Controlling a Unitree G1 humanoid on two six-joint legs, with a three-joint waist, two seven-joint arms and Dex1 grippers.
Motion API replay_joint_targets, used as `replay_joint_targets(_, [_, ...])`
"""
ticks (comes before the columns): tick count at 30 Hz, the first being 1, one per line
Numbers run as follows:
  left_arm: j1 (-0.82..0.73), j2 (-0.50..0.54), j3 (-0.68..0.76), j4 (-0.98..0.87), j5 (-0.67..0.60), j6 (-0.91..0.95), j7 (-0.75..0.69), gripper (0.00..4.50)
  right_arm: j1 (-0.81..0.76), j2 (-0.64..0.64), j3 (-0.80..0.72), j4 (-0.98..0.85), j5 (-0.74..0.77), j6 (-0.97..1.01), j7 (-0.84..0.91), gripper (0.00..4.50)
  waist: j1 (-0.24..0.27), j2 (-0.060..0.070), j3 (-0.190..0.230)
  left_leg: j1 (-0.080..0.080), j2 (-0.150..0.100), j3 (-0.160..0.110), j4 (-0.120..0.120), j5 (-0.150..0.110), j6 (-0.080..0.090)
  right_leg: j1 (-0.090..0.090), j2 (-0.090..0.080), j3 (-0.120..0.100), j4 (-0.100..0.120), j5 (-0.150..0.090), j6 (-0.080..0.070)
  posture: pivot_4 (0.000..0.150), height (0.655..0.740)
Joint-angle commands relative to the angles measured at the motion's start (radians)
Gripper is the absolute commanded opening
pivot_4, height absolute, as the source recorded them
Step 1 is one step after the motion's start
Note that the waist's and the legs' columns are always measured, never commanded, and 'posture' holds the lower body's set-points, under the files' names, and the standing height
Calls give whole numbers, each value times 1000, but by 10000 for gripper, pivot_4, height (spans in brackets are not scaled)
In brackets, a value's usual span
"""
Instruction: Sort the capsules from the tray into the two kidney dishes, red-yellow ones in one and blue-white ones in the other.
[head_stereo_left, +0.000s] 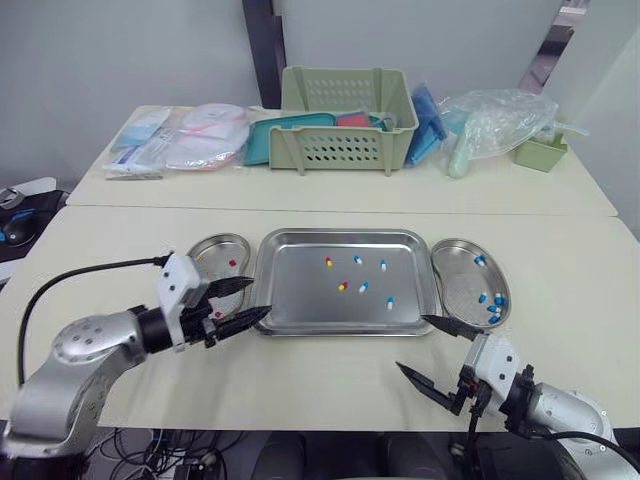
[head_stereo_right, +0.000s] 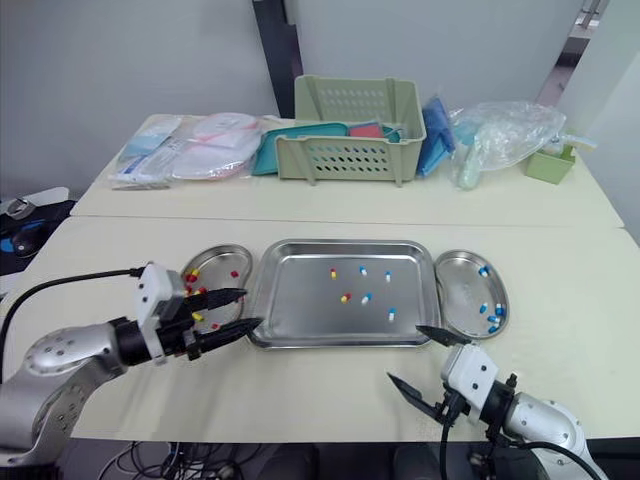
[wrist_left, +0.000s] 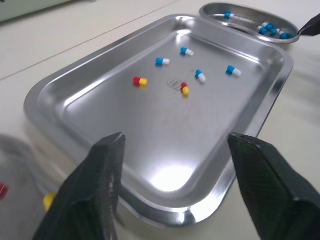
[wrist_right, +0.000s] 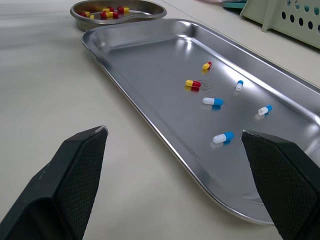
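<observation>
A steel tray (head_stereo_left: 300, 295) lies mid-table holding two red-yellow capsules (head_stereo_left: 343, 286) and several blue-white capsules (head_stereo_left: 363, 287). On its left is a kidney dish (head_stereo_left: 222, 245) with red-yellow capsules, and on its right a kidney dish (head_stereo_left: 455, 275) with blue-white capsules (head_stereo_left: 492, 303). My left gripper (head_stereo_left: 258, 298) is open at the tray's front left corner, beside the left dish, holding nothing. My right gripper (head_stereo_left: 413, 343) is open just in front of the tray's front right corner, also empty. The left wrist view looks across the tray between the fingers (wrist_left: 100, 185).
A second table behind carries a green basket (head_stereo_left: 345, 120), a teal tray (head_stereo_left: 265, 140), wrapped packets (head_stereo_left: 180, 140), a clear plastic bag (head_stereo_left: 495, 120) and a small green box (head_stereo_left: 540, 152). A black cable (head_stereo_left: 90, 270) arcs over the table by my left arm.
</observation>
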Motion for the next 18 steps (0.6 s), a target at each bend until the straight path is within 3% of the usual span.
replay_joint_targets(1, [-87, -24, -102, -1, 31, 14, 7, 26165, -2, -2, 2, -23, -4, -21, -17, 45000, 0, 0, 0, 0, 0, 0, 0, 0, 0, 0, 0, 0, 0, 0, 0, 1500, 7400])
replay_joint_targets(11, [-342, -169, -352, 114, 161, 51, 54, 26165, 47, 6, 18, 0, -22, -63, -48, 45000, 1, 1, 0, -1, -1, 0, 1, 0, 0, 0, 0, 0, 0, 0, 0, 1500, 7400])
replay_joint_targets(15, [-385, -189, -396, 171, 209, 45, 46, 17570, 74, 9, 27, 10, -28, -89, -53, 45000, -2, 1, 0, 0, -1, 0, 0, 0, 0, 0, 0, 0, 0, 0, 0, 1500, 7400])
replay_joint_targets(18, [-414, -215, -418, 220, 243, 31, 52, 17570, 86, 13, 32, 17, -36, -104, -58, 45000, 0, 1, 0, 0, -1, 0, 1, 0, 0, 0, 0, 0, 0, 0, 0, 1500, 7400])
